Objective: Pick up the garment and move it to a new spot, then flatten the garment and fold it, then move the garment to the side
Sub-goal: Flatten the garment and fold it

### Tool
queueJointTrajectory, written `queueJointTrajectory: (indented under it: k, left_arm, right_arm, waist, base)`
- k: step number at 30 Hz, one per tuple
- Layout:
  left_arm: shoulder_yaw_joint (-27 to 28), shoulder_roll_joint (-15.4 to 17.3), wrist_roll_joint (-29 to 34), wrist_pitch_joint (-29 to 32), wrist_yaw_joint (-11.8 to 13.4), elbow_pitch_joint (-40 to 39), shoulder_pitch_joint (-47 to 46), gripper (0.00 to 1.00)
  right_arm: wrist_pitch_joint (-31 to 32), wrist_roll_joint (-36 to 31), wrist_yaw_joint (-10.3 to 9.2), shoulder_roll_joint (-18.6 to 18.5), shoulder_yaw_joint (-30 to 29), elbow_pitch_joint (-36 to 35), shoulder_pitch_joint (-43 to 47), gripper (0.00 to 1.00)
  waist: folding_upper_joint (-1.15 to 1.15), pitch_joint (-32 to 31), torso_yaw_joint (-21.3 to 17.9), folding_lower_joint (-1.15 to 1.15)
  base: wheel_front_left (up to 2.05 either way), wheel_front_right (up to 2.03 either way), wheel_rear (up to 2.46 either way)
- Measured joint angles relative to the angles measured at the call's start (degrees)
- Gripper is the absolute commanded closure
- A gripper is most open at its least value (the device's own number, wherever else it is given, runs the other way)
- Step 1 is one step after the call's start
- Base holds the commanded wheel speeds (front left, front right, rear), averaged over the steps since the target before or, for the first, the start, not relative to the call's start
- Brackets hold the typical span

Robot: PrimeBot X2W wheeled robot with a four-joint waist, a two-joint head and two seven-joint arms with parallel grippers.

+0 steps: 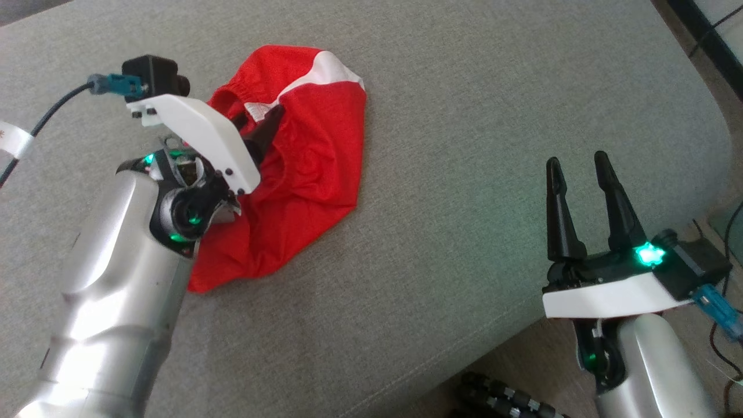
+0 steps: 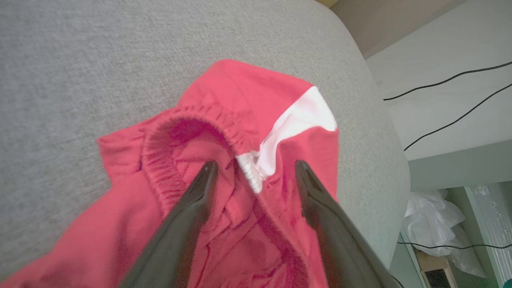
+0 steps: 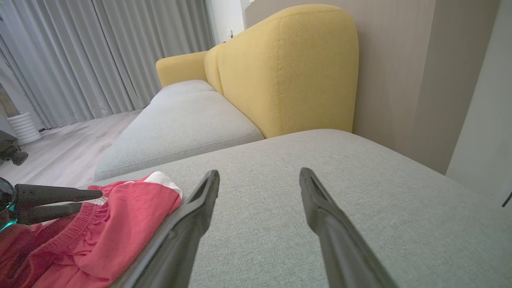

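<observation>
- Because the red garment lies crumpled on the left part of the grey cushion, directly under the left gripper, the left arm is by far the nearer one for the pick-up.
- From the head view, the heap's long axis runs diagonally, from the white panel at the far end down toward the robot's left forearm.
- Seen from the left wrist, the left gripper has its fingers spread wide and empty, straddling the spot where the elastic waistband meets the white panel; I cannot tell whether the tips touch the cloth.
- That arm reaches forward and pitches downward, fingers pointing into the waist opening.
- Well apart on the right, the right gripper hovers near the cushion's front edge, fingers parted, holding nothing, pointing away from the robot.
- Its own wrist view puts the garment off to the side of the right gripper, with bare cushion ahead.
- My judgement: closing the left fingers on the waistband fold is what the lift calls for.
</observation>
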Motion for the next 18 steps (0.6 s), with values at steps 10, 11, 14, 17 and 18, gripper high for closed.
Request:
queueJointTrajectory:
  k: [10, 11, 14, 17, 18]
  left_arm:
    - [-1.2, -0.7, 0.0, -1.0, -3.2, 2.6, -2.3, 1.0]
    - [-1.5, -1.0, 0.0, -1.1, -3.8, 2.7, -2.7, 1.0]
    - [-1.8, -3.0, -0.7, -1.6, -5.2, 2.8, -4.5, 1.0]
    - [-2.3, -5.6, -2.2, -2.2, -6.8, 1.6, -7.4, 1.0]
    - [-2.4, -6.4, -2.9, -2.5, -7.2, 1.1, -8.7, 1.0]
  right_arm:
    - [0.0, 0.0, 0.0, 0.0, 0.3, 0.0, 0.0, 0.0]
    - [0.0, 0.0, 0.0, 0.0, 0.3, 0.0, 0.0, 0.0]
    - [0.0, 0.0, 0.0, 0.0, 0.4, 0.1, 0.0, 0.0]
    - [0.0, -0.4, 0.0, 0.0, 0.3, 0.2, 0.0, 0.0]
    - [0.0, -0.7, 0.0, 0.0, 0.3, 0.3, 0.0, 0.0]
  waist:
    - [0.0, -0.1, -0.1, 0.0]
    - [0.0, -0.3, 0.0, 0.0]
    - [0.0, -1.0, 0.4, 0.0]
    - [0.0, -2.3, 1.0, 0.0]
    - [0.0, -2.8, 1.3, 0.0]
  base:
    - [0.0, 0.0, 0.0]
    - [0.0, 0.0, 0.0]
    - [0.0, 0.0, 0.0]
    - [0.0, 0.0, 0.0]
    - [0.0, 0.0, 0.0]
